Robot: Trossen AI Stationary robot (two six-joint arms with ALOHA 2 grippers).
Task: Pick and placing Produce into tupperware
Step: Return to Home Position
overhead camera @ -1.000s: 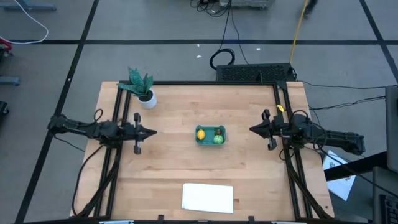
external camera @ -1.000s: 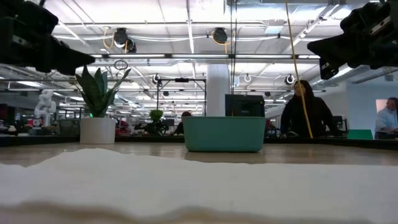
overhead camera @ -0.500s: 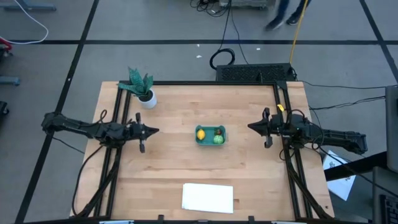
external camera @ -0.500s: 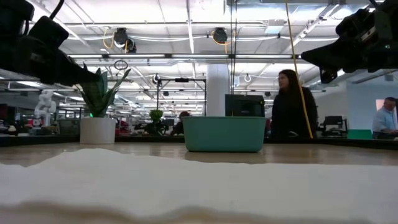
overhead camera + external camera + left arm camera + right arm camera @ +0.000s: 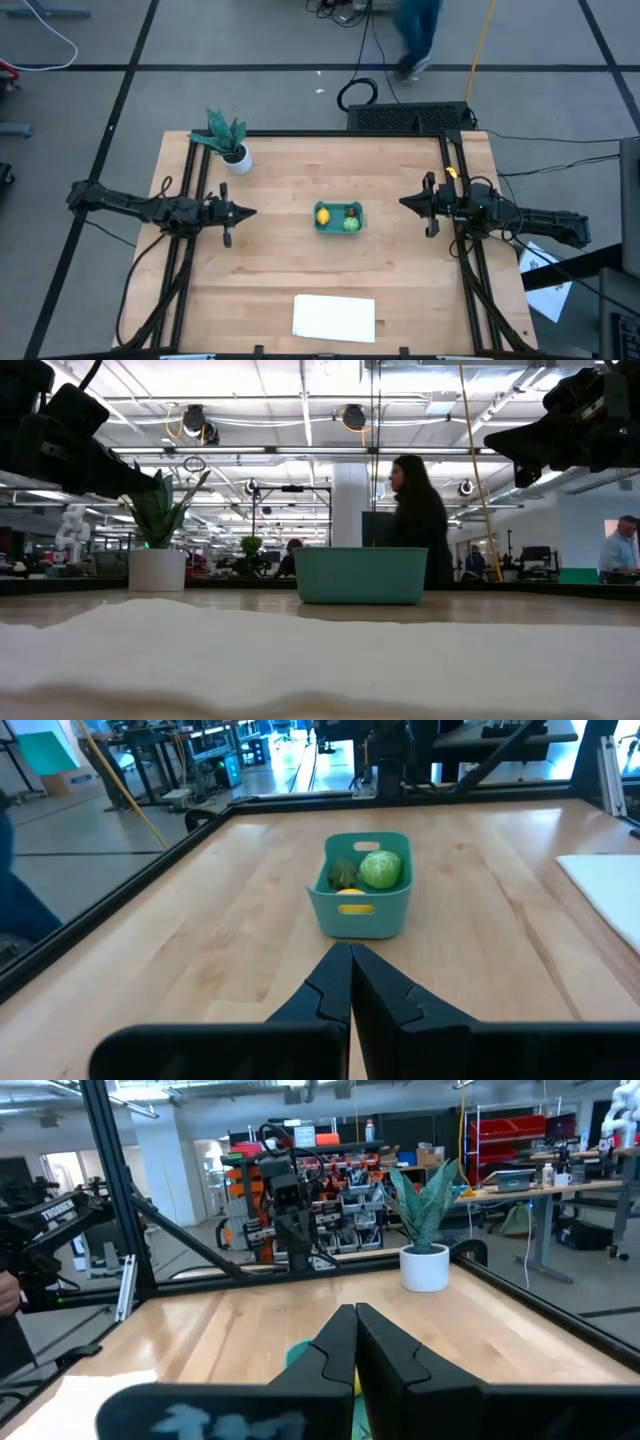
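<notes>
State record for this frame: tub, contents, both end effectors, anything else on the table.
tub: teal, upright, centre of table
contents: lemon, green ball, small red piece, all inside
left end effector: shut, empty, raised, left of tub
right end effector: shut, empty, raised, right of tub
other: potted plant at far left corner; white sheet at near edge

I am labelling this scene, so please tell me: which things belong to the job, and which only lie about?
Job: tub mid-table, holding lemon, green ball, small dark piece; left gripper and right gripper, shut, either side of the tub.
Lying about: plant; white sheet.
</notes>
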